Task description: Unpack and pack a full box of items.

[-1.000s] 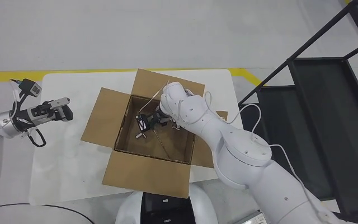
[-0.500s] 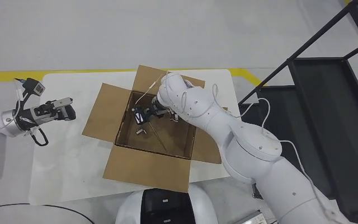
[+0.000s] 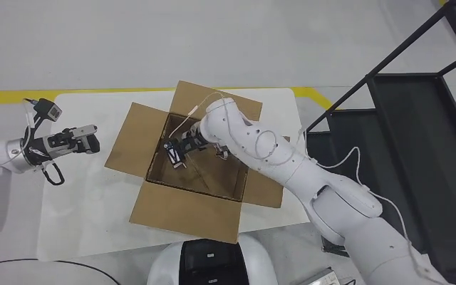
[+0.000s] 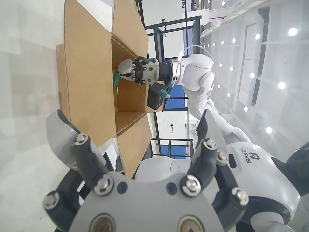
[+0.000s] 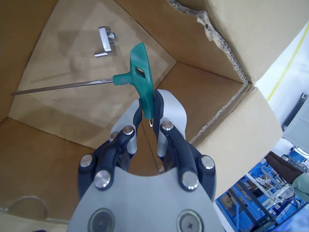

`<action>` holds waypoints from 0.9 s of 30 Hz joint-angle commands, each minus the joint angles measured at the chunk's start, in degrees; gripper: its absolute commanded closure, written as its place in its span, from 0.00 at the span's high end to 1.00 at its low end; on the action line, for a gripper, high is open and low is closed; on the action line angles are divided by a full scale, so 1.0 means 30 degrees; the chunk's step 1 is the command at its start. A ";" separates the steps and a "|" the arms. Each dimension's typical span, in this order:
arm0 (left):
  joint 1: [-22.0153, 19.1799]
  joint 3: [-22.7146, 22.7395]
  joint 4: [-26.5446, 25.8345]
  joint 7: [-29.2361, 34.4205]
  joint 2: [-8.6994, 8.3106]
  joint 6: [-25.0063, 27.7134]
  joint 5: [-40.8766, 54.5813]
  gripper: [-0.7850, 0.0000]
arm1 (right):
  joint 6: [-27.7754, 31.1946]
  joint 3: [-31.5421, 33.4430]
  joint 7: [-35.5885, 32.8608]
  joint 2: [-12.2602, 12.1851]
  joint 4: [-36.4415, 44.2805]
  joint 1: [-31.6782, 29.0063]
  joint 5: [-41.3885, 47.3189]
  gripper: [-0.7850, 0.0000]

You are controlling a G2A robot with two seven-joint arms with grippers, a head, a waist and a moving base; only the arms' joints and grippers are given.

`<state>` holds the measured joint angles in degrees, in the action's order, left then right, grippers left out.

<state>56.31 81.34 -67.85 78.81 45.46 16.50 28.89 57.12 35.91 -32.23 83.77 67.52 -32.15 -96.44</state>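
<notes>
An open cardboard box sits on the white table, flaps spread outward. My right gripper is inside it near the left wall, shut on the end of a green T-handle hex key. The key's long steel shaft sticks out sideways above the box floor. The left wrist view shows that gripper from the side with the green handle hanging below it. A small metal bracket lies on the box floor. My left gripper hovers over the table's left edge, open and holding nothing.
A black metal stair frame stands to the right of the table. A yellow floor line runs behind the table. Bare tabletop lies between the left gripper and the box.
The right gripper has risen with the green key in it. The left arm has edged slightly to the right.
</notes>
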 commanded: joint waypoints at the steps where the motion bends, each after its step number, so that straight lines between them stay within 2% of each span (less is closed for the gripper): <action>1: 0.0001 -0.0002 -0.0023 0.0001 -0.0004 0.0006 -0.0005 1.00 | 0.0215 0.1155 -0.0906 -0.0596 0.2426 -0.1401 -0.0020 0.00; 4: 0.0004 -0.0002 -0.0043 0.0032 -0.0013 -0.0003 -0.0024 1.00 | 0.0264 0.2561 -0.1896 -0.1293 0.5092 -0.3215 -0.0385 0.00; 7: 0.0022 -0.0031 -0.0059 0.0049 -0.0008 0.0012 0.0039 1.00 | -0.0558 0.3323 -0.2301 -0.1620 0.6596 -0.4349 -0.0920 0.00; 27: -0.0104 -0.0403 -0.0112 0.0175 0.0118 0.0246 0.0658 1.00 | -0.0558 0.3323 -0.2301 -0.1620 0.6596 -0.4349 -0.0920 0.00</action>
<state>55.99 80.13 -68.19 79.33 45.82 17.24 30.86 55.45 45.88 -39.13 78.91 87.31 -45.20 -99.20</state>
